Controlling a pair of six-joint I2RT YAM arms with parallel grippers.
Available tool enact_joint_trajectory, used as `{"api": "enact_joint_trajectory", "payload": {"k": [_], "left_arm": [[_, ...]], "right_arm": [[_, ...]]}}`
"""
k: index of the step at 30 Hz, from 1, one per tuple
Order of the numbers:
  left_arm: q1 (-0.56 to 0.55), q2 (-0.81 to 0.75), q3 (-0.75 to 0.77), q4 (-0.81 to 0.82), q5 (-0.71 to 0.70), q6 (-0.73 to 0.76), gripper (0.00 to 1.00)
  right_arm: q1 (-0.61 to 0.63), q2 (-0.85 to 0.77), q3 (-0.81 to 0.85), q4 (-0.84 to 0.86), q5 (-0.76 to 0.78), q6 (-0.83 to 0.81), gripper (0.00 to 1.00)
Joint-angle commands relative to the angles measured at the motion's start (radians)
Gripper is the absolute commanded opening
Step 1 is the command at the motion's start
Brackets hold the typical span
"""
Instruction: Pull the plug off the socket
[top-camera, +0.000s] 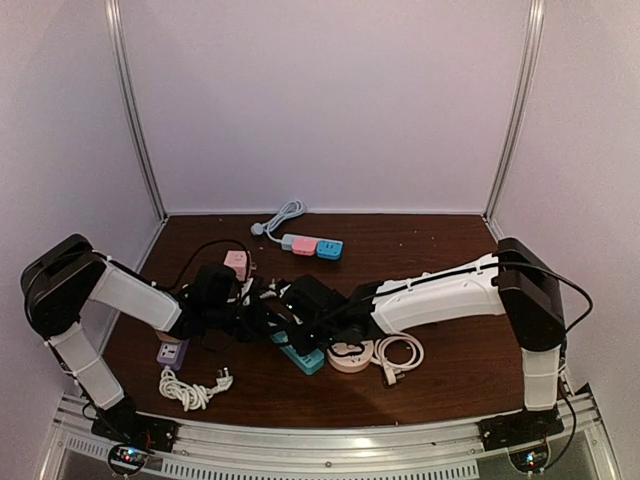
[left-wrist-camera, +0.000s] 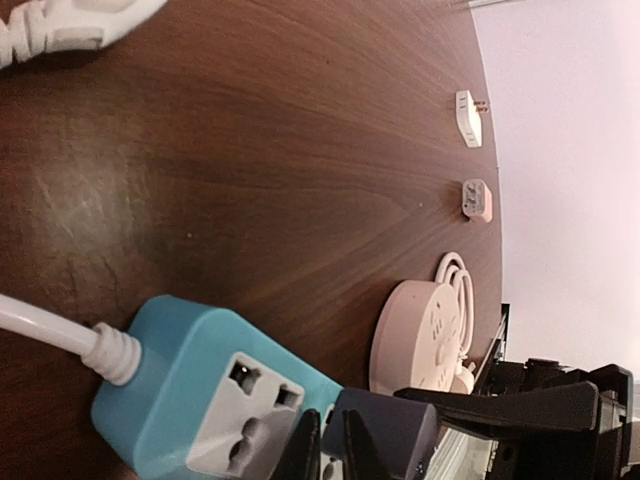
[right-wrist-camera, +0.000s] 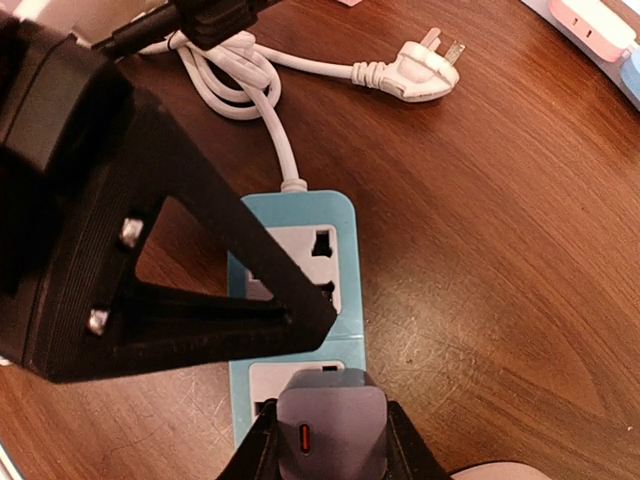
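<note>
Right gripper (right-wrist-camera: 330, 445): jaws narrowed onto the plug (right-wrist-camera: 330, 410), one finger on each flank, both touching it. It read as a settled grip in the right wrist view.

Left gripper (right-wrist-camera: 312, 320): fingers drawn together at the tips, holding nothing. The tips were laid on the face of the power strip (right-wrist-camera: 300, 215), just beside the plug on the cable side and partly across the free socket (right-wrist-camera: 318, 250). Judged a bracing hand, there to keep the strip down while the other arm pulls.

Progress: the approach and the grasp looked done, and the strip looked pinned. The pull itself was not done. The plug body sat flush on the strip with no pins showing, so it read as fully seated. What was left: draw the plug straight away from the socket face, keep the strip held, then carry the plug clear.

The plug: a dark grey squarish block with rounded corners and a small orange-red slot on its top face. Its sides looked smooth, so a slip under load seemed possible.

Position: the strip, teal with grey socket faces, lay about mid-table (top-camera: 450, 260), toward the near edge, between the two arms. The plug sat in the strip's right-hand part. A white cable (right-wrist-camera: 285, 150) left the strip's other end toward the far left. A round pink strip (top-camera: 350, 357) lay just right of it.
</note>
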Motion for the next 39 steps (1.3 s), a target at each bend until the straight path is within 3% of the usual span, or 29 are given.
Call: {"api": "enact_joint_trajectory", "payload": {"k": [1, 11, 26, 39], "left_arm": [[-0.022, 0.02, 0.016, 0.046, -0.001, -0.033, 0.09], [-0.026, 0.045, -0.022, -0.009, -0.084, -0.074, 0.07], [-0.069, 0.049, 0.017, -0.344, -0.264, -0.003, 0.0], [-0.087, 0.055, -0.017, -0.342, -0.292, -0.019, 0.0]], "right_arm": [[0.003, -0.018, 0.0, -0.007, 0.07, 0.02, 0.09], [0.003, -0.019, 0.003, 0.004, 0.056, 0.017, 0.08], [0.002, -0.058, 0.068, -0.016, 0.05, -0.003, 0.07], [-0.001, -0.109, 0.101, -0.06, 0.066, -0.025, 0.07]]}}
